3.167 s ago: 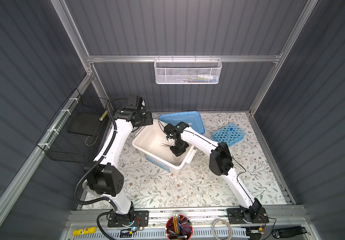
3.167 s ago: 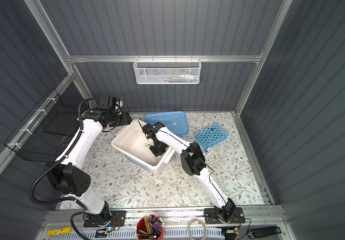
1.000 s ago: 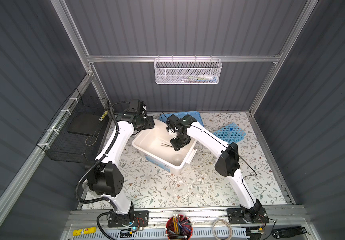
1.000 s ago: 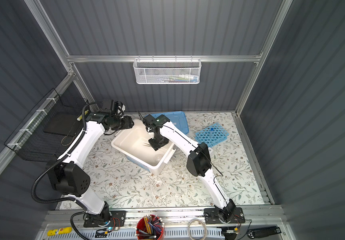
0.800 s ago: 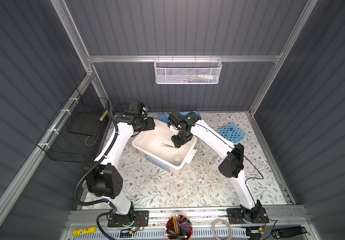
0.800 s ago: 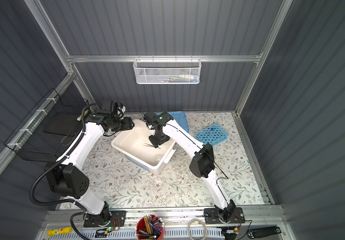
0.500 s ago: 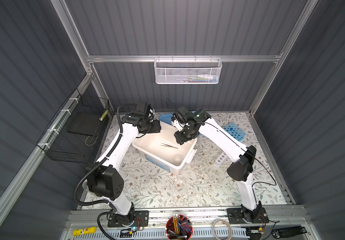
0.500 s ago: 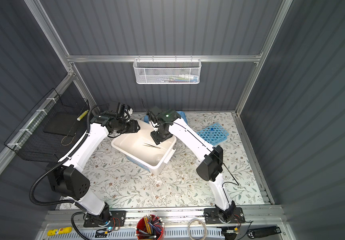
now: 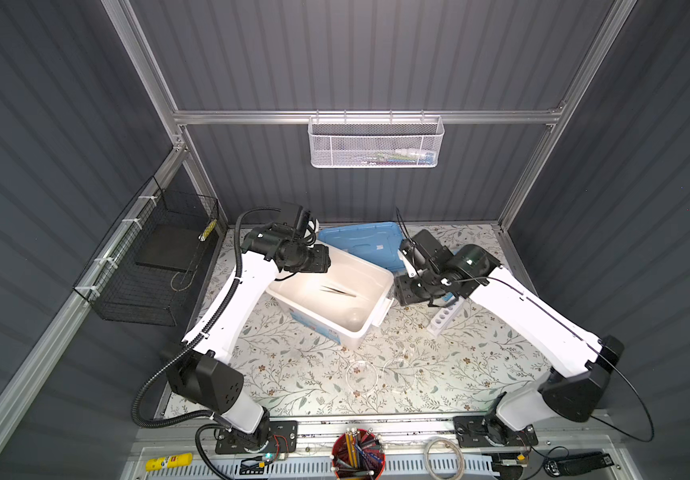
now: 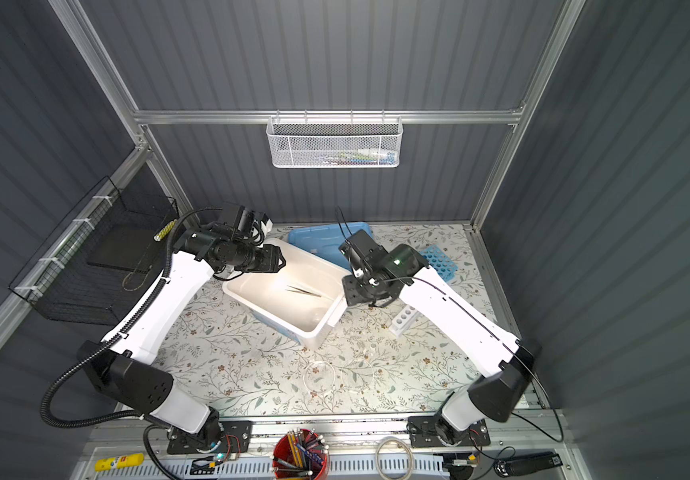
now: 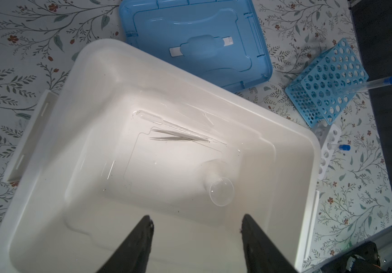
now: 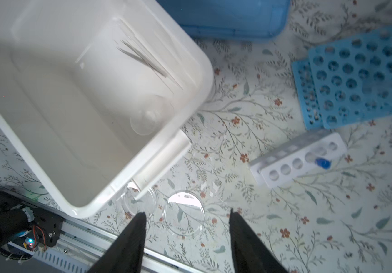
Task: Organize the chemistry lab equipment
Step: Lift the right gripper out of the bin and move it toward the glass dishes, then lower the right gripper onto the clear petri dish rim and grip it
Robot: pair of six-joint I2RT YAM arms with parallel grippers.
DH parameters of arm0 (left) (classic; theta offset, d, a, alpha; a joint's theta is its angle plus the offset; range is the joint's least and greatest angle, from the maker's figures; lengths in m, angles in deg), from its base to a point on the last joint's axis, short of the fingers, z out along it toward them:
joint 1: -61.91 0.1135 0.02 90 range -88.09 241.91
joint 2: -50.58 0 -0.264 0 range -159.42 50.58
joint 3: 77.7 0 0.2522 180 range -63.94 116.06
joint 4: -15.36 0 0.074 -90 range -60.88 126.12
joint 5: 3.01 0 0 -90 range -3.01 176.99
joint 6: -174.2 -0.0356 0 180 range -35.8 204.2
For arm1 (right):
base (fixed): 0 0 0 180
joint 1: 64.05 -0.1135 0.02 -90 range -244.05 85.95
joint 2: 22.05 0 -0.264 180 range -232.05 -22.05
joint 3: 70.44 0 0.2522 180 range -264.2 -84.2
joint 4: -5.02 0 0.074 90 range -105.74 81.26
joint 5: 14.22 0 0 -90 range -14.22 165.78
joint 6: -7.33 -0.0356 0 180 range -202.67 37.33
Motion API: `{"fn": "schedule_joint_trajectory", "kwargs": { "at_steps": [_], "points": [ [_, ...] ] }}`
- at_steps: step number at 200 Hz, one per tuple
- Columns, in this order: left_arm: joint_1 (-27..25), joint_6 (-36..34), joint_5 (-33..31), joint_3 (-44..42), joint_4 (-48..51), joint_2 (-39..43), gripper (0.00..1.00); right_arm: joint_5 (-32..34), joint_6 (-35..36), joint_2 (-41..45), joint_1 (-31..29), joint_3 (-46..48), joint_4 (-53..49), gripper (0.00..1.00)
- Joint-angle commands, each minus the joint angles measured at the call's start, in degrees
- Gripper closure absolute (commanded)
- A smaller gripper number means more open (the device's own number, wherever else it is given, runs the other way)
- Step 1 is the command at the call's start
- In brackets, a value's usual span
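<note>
Glass petri dishes (image 12: 182,214) lie on the floral mat (image 12: 237,118) beside the white bin (image 12: 204,71), which already holds the tweezers (image 11: 180,138). Both the right gripper (image 12: 187,213) and the left gripper (image 11: 196,217) hang empty, fingers spread. The right should straddle the freer dish's rim squarely, as the other perhaps sits under the bin's handle (image 12: 164,160).

We classify this site as an enclosed robot test cell for lab work. Grey ribbed walls (image 9: 376,54) and an aluminium frame (image 9: 251,117) box in a floral-covered table (image 9: 293,374). The left arm (image 9: 226,316) and right arm (image 9: 534,316) mount on a front rail (image 9: 376,420). A mesh basket (image 9: 376,145) and a wire basket (image 9: 148,266) hang on the walls. A blue rack (image 11: 320,78) holds a test tube (image 11: 374,84).
</note>
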Motion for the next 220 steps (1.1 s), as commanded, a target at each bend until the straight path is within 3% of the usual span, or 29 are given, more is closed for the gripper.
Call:
{"fn": "schedule_joint_trajectory", "kwargs": {
  "at_steps": [1,58,89,146,220],
  "points": [
    [-2.02,1.03,-0.31,0.88,3.30,1.92,0.38,0.29,-9.48,3.09,-0.26,10.05,-0.11,0.44],
    [-8.09,3.72,-1.89,-4.94,1.85,5.17,0.39,-0.75,-16.22,5.89,-5.42,29.30,8.72,0.46],
    [-8.86,3.92,-2.90,-6.15,2.04,5.99,0.39,-1.36,-18.65,5.73,-7.32,35.81,13.64,0.48],
    [-8.84,5.71,-3.83,-7.26,3.09,6.67,0.38,-2.49,-21.02,2.01,-10.65,42.51,22.08,0.56],
    [-8.80,6.67,-4.28,-8.54,3.09,8.17,0.38,-2.62,-21.85,-1.50,-11.03,45.45,25.58,0.61]
  ]
}}
